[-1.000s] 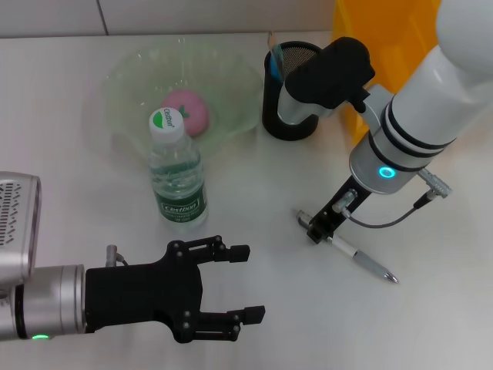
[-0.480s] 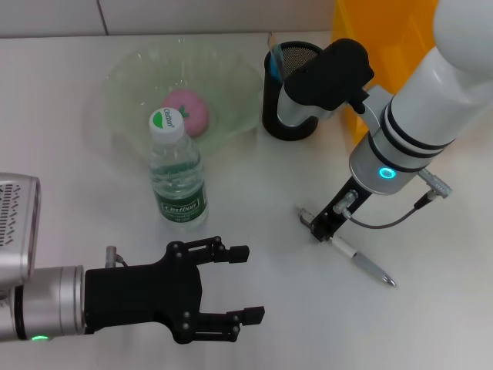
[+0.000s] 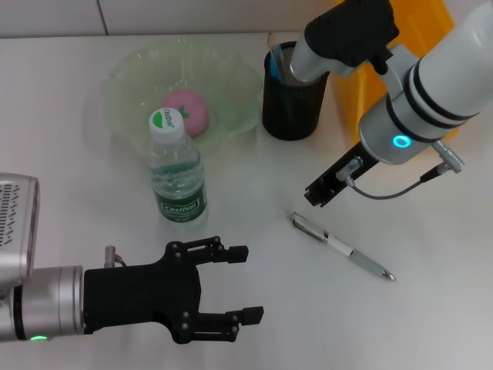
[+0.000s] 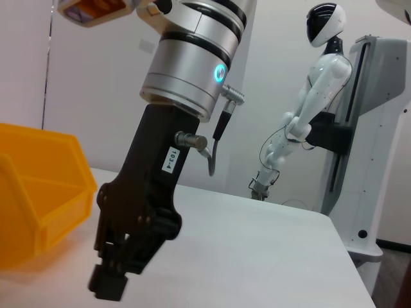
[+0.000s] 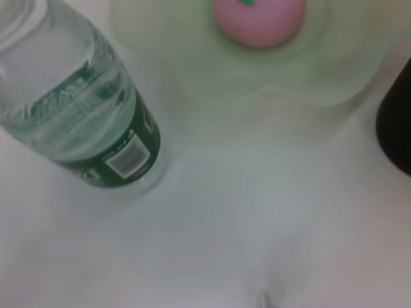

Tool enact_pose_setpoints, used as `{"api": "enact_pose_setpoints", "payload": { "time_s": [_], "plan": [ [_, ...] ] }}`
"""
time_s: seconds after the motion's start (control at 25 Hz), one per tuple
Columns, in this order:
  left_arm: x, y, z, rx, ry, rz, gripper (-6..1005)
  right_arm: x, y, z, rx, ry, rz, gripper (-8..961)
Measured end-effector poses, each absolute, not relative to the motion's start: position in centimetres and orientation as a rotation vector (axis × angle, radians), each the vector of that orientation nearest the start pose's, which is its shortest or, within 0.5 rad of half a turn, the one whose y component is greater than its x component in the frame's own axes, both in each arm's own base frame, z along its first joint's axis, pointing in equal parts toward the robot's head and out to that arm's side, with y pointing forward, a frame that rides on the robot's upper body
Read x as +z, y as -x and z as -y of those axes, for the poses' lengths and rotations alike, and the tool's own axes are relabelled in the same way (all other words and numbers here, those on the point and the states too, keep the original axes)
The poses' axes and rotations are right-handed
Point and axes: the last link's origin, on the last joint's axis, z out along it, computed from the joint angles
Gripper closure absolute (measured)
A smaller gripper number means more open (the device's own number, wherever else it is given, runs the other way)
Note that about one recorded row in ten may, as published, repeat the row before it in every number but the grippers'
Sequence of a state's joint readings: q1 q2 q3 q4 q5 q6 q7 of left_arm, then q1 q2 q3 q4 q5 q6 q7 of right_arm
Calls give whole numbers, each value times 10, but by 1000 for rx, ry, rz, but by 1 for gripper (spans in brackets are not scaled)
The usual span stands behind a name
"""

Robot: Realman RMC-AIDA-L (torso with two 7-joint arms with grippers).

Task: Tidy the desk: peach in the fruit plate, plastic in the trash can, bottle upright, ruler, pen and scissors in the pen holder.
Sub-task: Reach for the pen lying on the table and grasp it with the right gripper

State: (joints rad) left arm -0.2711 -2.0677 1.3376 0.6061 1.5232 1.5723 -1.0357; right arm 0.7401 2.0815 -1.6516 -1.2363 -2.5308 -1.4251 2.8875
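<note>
Silver pen [image 3: 341, 247] lies on the desk just below the right gripper [image 3: 317, 193]; I cannot tell its grip; left gripper [image 3: 231, 293] hangs released; next, reach down for the pen, then the pen holder [image 3: 290, 104].

The water bottle [image 3: 178, 177] standing upright on the surface carries a green label that reads "C'estbon", and the same word sits on the white part of its cap [image 3: 165, 119]. A small white sticker [image 4: 171, 158] on the right hand's [image 4: 114, 282] black housing reads "103-4", printed sideways.
</note>
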Motion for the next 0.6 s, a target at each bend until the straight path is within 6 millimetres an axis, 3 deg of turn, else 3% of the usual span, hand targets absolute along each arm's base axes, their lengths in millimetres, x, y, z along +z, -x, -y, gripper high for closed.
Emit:
{"api": "enact_pose_setpoints", "payload": {
  "time_s": [0.16,0.6],
  "plan": [
    [-59,267,-235,-882,2924,327,186,-64,-136,-351,-596,2613,-962,889],
    [-59,265,-237,-885,2927,329,186,-73,-140,-346,-654,2631,-922,676]
  ]
}}
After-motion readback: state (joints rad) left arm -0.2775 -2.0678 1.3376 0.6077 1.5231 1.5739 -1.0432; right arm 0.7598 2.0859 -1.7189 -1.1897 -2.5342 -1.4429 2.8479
